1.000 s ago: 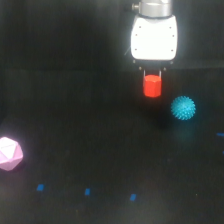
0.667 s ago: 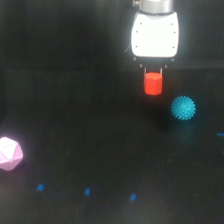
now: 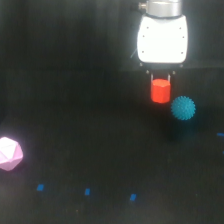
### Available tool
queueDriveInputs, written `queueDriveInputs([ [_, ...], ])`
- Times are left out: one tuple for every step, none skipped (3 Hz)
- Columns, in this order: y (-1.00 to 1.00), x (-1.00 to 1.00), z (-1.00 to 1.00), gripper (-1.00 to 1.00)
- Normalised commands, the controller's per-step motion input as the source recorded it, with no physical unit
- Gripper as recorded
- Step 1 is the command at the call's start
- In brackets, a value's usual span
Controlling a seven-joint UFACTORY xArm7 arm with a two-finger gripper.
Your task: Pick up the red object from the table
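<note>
The red object (image 3: pixel 160 91), a small red-orange hexagonal block, hangs between the thin dark fingers of my gripper (image 3: pixel 160 81) under the white arm head. The gripper is shut on it and holds it above the black table (image 3: pixel 100 150). The block's top part is between the fingers; its lower part shows below them.
A teal spiky ball (image 3: pixel 183 108) lies on the table just to the exterior view's right of the held block. A pale pink faceted polyhedron (image 3: pixel 9 153) lies at the far left. Small blue tape marks (image 3: pixel 87 191) dot the front of the table.
The gripper has shifted slightly to the exterior view's right with the red block in it, and the block now sits slightly lower in the view. The ball and polyhedron have not moved.
</note>
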Motion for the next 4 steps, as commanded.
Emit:
queueDriveInputs([
  [-0.18,0.06,0.35,-1.00],
  [-0.03,-0.90,-0.45,-1.00],
  [0.21,-0.41,0.10,-1.00],
  [0.24,0.37,-0.11,-1.00],
])
